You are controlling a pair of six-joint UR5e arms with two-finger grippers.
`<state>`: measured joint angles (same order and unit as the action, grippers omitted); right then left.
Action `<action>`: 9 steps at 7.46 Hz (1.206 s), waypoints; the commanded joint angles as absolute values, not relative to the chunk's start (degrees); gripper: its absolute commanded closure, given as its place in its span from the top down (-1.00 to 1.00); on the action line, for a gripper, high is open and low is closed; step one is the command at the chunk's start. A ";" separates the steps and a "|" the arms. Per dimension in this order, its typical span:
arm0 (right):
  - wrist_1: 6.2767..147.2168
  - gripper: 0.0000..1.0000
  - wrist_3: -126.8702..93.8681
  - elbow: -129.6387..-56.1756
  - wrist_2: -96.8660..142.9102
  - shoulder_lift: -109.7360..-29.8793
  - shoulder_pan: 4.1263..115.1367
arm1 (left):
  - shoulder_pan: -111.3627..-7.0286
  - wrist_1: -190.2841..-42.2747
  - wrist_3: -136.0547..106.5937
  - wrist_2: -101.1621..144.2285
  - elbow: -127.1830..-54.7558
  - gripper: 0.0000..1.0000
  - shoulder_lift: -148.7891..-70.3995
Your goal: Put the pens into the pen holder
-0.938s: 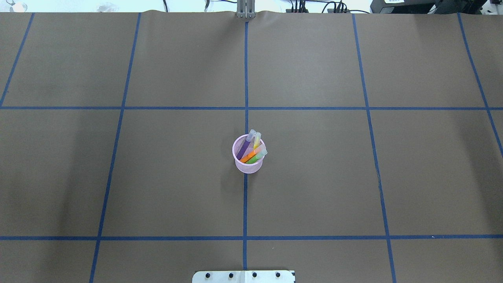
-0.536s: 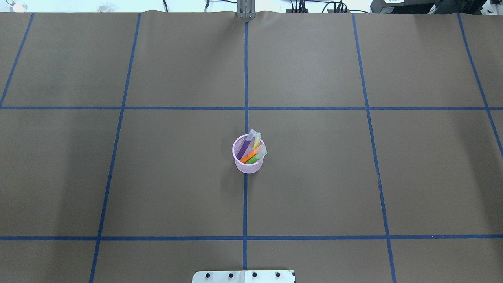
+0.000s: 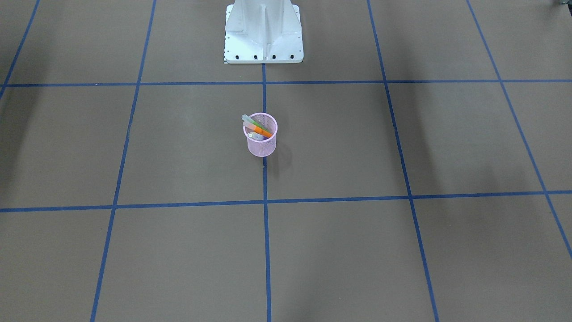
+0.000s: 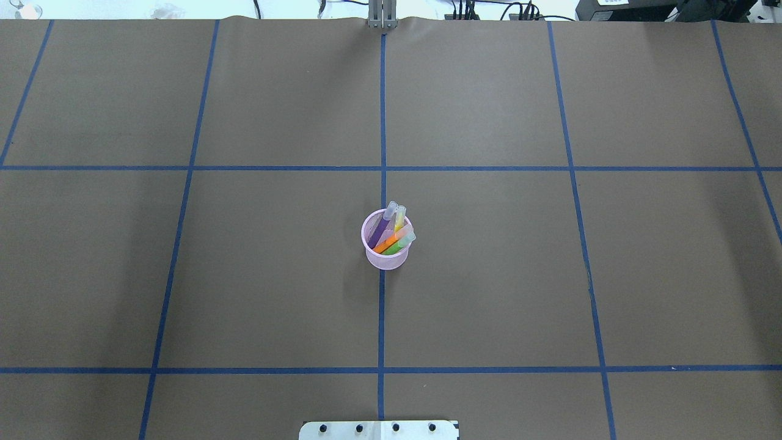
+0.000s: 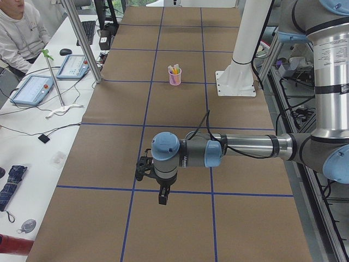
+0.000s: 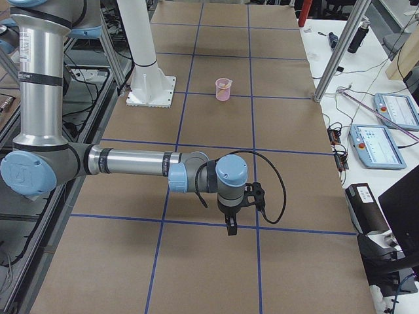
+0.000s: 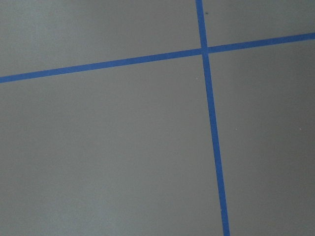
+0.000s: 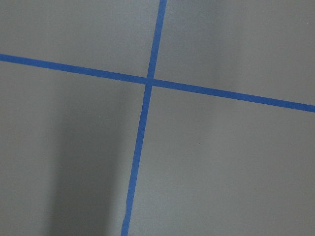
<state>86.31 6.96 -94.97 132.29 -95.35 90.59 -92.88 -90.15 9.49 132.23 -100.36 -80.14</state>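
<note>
The small pink wire-mesh pen holder [image 4: 385, 259] stands upright in the middle of the brown desk [image 4: 244, 275], on a blue tape line [image 4: 381, 318]. The purple pen [image 4: 379, 231], yellow pen [image 4: 399, 218], orange pen [image 4: 385, 245] and green pen [image 4: 395, 247] lean inside it, pale caps above the rim. The left tool [image 5: 162, 200] and right tool [image 6: 230, 229] hang over opposite desk ends, well apart from it. I cannot tell whether either is released or clenched.

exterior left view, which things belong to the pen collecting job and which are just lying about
Part of the job:
pen holder, with the purple pen, yellow pen, orange pen and green pen all in it.

Just lying about, on the side desk:
control tablet, computer mouse, folded umbrella.
</note>
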 commanded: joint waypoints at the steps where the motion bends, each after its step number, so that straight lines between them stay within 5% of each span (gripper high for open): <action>1: 86.31 0.99 6.94 -94.75 132.19 -95.88 90.53 | -92.90 -91.06 9.40 133.68 -100.10 1.00 -80.07; 9: 85.34 0.99 7.11 -94.75 131.84 -98.09 90.62 | -92.72 -91.14 9.40 133.68 -100.02 1.00 -79.72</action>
